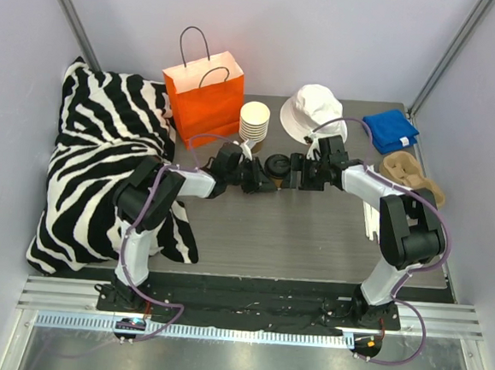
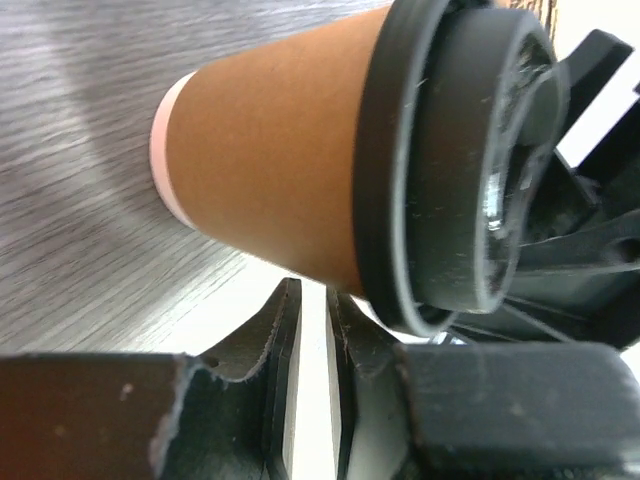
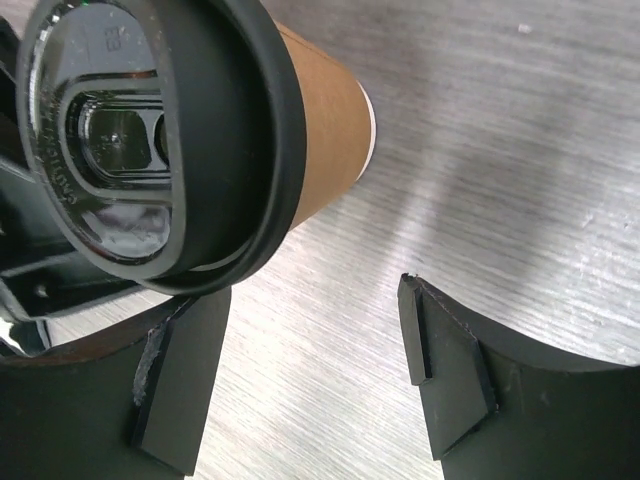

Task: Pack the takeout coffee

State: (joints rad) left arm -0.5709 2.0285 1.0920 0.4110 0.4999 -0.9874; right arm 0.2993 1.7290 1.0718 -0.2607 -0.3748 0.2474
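Objects on one grey table (image 1: 295,232), largest first: one zebra-striped cushion (image 1: 103,165) left of the orange paper bag (image 1: 207,105); the one bag itself, standing upright; one white bucket hat (image 1: 315,111) to the bag's right; one blue cloth (image 1: 391,129) further right; one brown pulp carrier (image 1: 407,170) near that cloth; one stack of lidless paper cups (image 1: 254,121) just beside the bag.

One takeout coffee (image 1: 276,164) stands in front and to the right of the bag, between two grippers. It has a tan-brown paper wall, a pale base rim and a round black lid with a raised edge.

Left gripper (image 2: 315,300): fingers almost together, empty. Right gripper (image 3: 305,310): fingers apart, cup just outside them.
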